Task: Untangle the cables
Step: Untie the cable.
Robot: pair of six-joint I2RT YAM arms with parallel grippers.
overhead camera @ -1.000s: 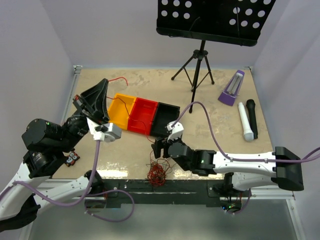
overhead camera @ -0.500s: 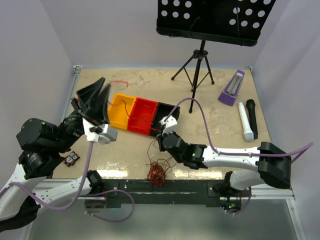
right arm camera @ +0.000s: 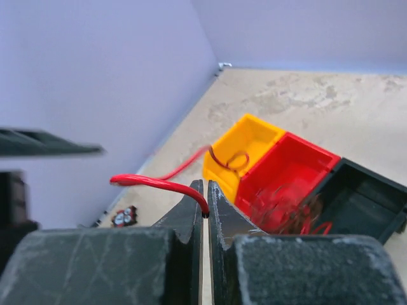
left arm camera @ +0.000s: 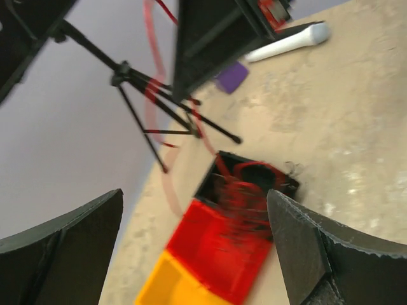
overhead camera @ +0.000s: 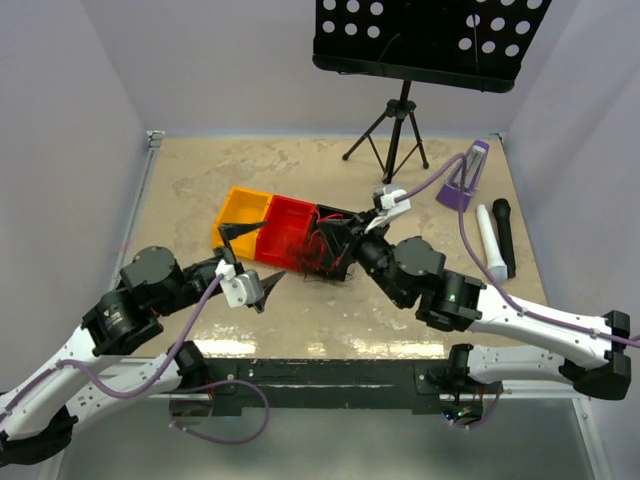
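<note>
Nearest, the left gripper (overhead camera: 254, 259) hovers above the tan table (overhead camera: 200, 180), its fingers spread wide and holding nothing. Just beyond it, the right gripper (right arm camera: 203, 189) has its fingers pinched together on one red cable (right arm camera: 151, 182), above a three-part tray (overhead camera: 240, 212). A tangle of red and dark cables (overhead camera: 315, 250) sits over the tray's red and black compartments. A music stand (overhead camera: 400, 110) stands at the back.
</note>
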